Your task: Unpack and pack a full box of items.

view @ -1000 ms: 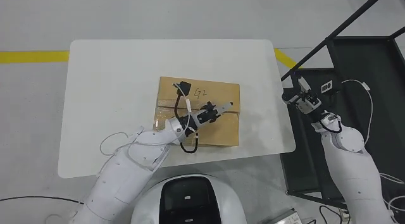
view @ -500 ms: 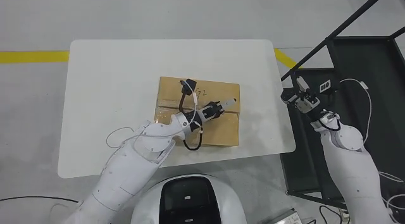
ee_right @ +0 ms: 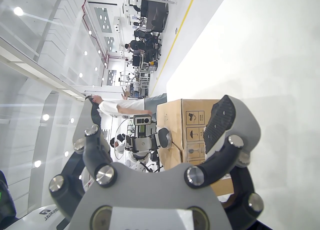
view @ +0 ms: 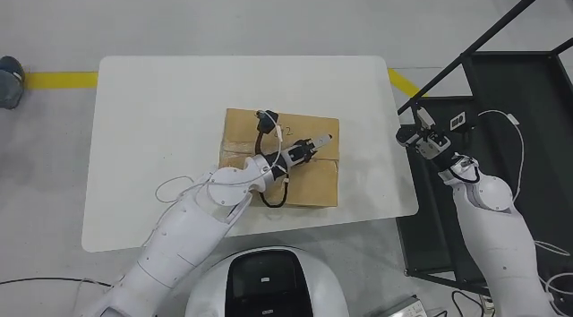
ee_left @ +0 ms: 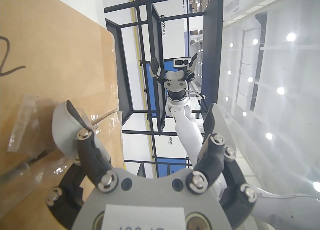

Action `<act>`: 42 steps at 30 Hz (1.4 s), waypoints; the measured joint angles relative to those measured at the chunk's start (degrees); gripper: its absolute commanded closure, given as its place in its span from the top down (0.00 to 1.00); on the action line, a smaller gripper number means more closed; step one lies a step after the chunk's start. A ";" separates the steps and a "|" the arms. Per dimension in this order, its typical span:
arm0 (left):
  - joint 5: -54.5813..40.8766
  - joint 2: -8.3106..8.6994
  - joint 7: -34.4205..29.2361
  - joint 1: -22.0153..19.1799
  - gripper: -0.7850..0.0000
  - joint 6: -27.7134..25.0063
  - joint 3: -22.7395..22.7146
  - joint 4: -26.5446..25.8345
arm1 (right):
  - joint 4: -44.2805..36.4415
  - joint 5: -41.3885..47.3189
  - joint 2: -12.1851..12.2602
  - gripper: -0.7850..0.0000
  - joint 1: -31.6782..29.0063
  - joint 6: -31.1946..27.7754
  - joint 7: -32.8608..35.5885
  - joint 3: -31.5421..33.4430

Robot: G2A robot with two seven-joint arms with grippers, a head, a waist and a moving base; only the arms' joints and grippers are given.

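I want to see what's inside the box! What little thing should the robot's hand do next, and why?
Probably dip the left gripper down so one finger catches the clear tape along the top seam of the cardboard box. The box is closed and taped, and that gripper is open right above the seam's end.

Box [view: 315, 127] occupies the table [view: 152, 138] centre; rack [view: 524, 107] borders its right.

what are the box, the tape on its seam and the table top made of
Box: brown cardboard, matte, with folded flaps and printed handling marks. Tape: thin clear plastic film, glossy; it glints and wrinkles over the seam. Table top: smooth white surface, faint sheen, probably laminate or plastic; the look leaves that open.
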 measured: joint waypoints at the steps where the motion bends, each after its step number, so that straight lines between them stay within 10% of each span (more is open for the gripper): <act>1: -0.16 -0.09 0.01 -0.05 1.00 -0.01 0.04 0.18 | -0.05 -0.05 -0.01 1.00 -0.04 0.02 -0.11 0.03; 24: -1.82 0.53 -2.44 5.72 1.00 -11.00 -4.54 -5.69 | -2.04 -1.17 -0.28 1.00 -0.52 0.69 -0.87 0.11; 42: -0.98 -0.86 -4.14 2.88 1.00 -4.94 -0.57 -6.51 | -1.41 -1.03 -0.34 1.00 0.57 0.70 2.05 -0.19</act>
